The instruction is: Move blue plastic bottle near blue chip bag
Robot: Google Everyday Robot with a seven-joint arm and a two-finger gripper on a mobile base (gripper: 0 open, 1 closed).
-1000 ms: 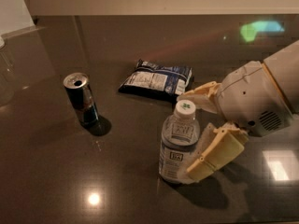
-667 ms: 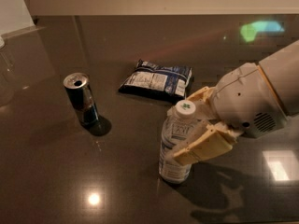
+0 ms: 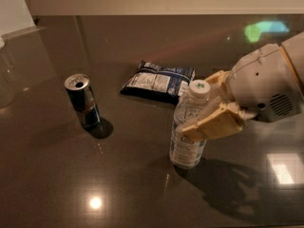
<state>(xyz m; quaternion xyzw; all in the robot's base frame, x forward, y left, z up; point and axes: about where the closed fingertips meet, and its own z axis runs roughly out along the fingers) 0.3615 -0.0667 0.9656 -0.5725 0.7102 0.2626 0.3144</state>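
Note:
The blue plastic bottle [image 3: 189,127] stands upright on the dark table, with a white cap marked green. My gripper [image 3: 209,103] comes in from the right and its cream fingers [image 3: 211,124] are closed around the bottle's upper body. The blue chip bag [image 3: 159,81] lies flat just behind and left of the bottle, a short gap away, with its white printed panel up.
A dark metal can [image 3: 82,100] stands upright to the left of the bottle. The dark glossy table [image 3: 142,194] reflects ceiling lights. A pale wall edge [image 3: 14,8] sits at the back left.
The near finger has swung in from beside the bottle's base and closed against the bottle. The bottle has moved back and a little right; can and bag are unmoved.

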